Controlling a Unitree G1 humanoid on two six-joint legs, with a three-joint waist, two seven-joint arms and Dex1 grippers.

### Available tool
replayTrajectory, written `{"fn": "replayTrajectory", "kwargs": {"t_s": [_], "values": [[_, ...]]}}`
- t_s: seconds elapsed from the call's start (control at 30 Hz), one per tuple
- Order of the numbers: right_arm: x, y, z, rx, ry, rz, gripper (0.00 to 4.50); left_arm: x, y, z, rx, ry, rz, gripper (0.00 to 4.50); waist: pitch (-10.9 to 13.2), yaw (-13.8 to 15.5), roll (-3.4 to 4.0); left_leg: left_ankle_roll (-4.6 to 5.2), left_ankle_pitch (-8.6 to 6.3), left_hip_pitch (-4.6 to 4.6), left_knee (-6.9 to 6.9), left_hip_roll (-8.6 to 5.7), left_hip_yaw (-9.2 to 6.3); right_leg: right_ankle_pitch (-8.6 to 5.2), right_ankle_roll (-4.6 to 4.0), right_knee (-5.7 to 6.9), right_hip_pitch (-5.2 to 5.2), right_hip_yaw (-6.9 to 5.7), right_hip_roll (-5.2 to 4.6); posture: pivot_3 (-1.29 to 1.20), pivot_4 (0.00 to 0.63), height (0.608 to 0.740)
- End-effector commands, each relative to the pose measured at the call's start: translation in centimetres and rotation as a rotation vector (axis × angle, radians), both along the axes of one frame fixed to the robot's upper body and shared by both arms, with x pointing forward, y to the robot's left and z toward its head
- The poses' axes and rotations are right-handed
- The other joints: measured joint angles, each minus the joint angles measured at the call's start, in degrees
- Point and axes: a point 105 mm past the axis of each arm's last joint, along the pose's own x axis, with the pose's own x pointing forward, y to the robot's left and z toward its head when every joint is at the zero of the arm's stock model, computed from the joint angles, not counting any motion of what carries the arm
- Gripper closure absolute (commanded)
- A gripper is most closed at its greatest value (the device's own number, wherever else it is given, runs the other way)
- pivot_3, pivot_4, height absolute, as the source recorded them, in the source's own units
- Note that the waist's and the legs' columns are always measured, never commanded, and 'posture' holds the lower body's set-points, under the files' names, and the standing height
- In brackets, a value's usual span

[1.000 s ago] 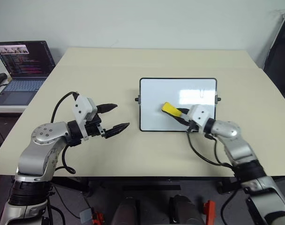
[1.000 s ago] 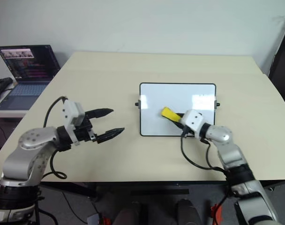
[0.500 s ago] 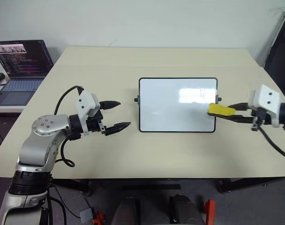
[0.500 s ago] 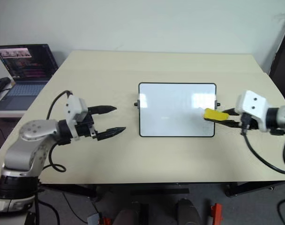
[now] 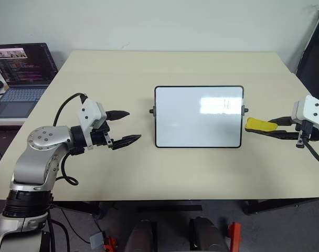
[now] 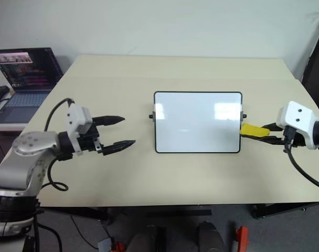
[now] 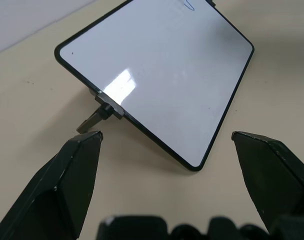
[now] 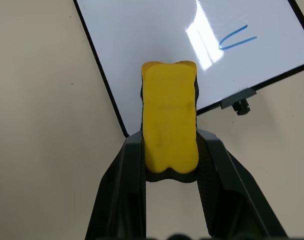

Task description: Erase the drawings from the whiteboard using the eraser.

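Observation:
The whiteboard [image 5: 199,116] stands tilted mid-table, black-framed with small side knobs. A thin blue U-shaped stroke of the drawings [image 8: 237,38] marks its surface near the far right corner, faint from the head view [image 5: 226,104]. The yellow eraser [image 5: 260,125] hangs just past the board's right edge, above the table, with my right gripper [image 5: 272,127] shut on it; the right wrist view has it flat between the two black fingers [image 8: 212,165]. Left of the board, my left gripper [image 5: 134,125] is open, holds nothing, and points toward the board's left knob [image 7: 104,107].
An open laptop [image 5: 20,73] with a lit screen sits on a side table at the far left. The beige table [image 5: 201,173] spreads wide around the board. A dark upright object [image 5: 312,50] stands at the far right edge.
My right gripper carried the eraser off the whiteboard's surface and out to the right, past the board's right edge, rising slightly. The left gripper has stayed about where it was, still open.

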Motion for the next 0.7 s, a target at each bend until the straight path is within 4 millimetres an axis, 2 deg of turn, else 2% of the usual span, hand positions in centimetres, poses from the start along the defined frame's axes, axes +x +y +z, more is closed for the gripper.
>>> {"fn": "replayTrajectory", "kwargs": {"t_s": [0.03, 0.27, 0.4, 0.47, 0.53, 0.7], "values": [[0.3, 0.3, 1.3, -0.007, -0.060, 0.014, 3.51, -0.3, 0.0, 1.8, 0.008, -0.075, -0.009, 0.00, 0.00, -0.01, 0.00, 0.00, 0.00, 0.00, 0.00, 0.00, 0.00, 0.00, 0.00, 0.00, 0.00, 0.00, 0.00, 0.00, 0.150, 0.740], [0.6, 0.7, 1.2, 0.021, -0.078, 0.013, 3.51, -0.3, -0.3, 1.6, -0.001, -0.071, -0.012, 0.00, 0.00, 0.02, 0.00, 0.00, 0.00, 0.00, 0.01, 0.00, 0.00, 0.00, 0.00, 0.01, 0.00, 0.00, 0.00, 0.00, 0.150, 0.740], [1.6, 1.6, 2.2, 0.123, -0.157, 0.004, 3.51, -0.1, -0.2, 1.5, -0.002, -0.071, -0.007, 0.00, 0.00, -0.12, 0.00, 0.00, 0.00, 0.01, 0.02, 0.00, 0.02, 0.01, 0.00, 0.04, 0.00, 0.02, 0.01, 0.00, 0.150, 0.740], [3.8, 2.2, 2.8, 0.286, -0.285, -0.059, 3.51, 0.0, -0.4, 1.5, -0.010, -0.071, -0.010, 0.00, -0.03, -0.23, -0.05, 0.00, 0.00, 0.05, 0.03, 0.01, 0.03, 0.01, 0.00, 0.07, 0.01, 0.03, 0.02, 0.00, 0.150, 0.740], [5.4, 3.0, 2.2, 0.381, -0.366, -0.120, 3.51, 0.0, -0.8, 1.3, -0.018, -0.065, -0.021, 0.00, -0.05, -0.36, -0.08, -0.01, 0.01, 0.05, 0.07, 0.03, 0.04, 0.05, 0.00, 0.11, 0.01, 0.05, 0.05, 0.00, 0.150, 0.740], [7.8, 4.6, 0.5, 0.473, -0.527, -0.255, 3.51, -0.2, -2.0, 1.4, -0.040, -0.063, -0.059, 0.00, -0.04, 0.00, -0.06, -0.01, 0.01, -0.01, 0.04, -0.03, 0.01, 0.07, 0.00, 0.15, -0.05, 0.06, 0.02, 0.00, 0.150, 0.740]]}}
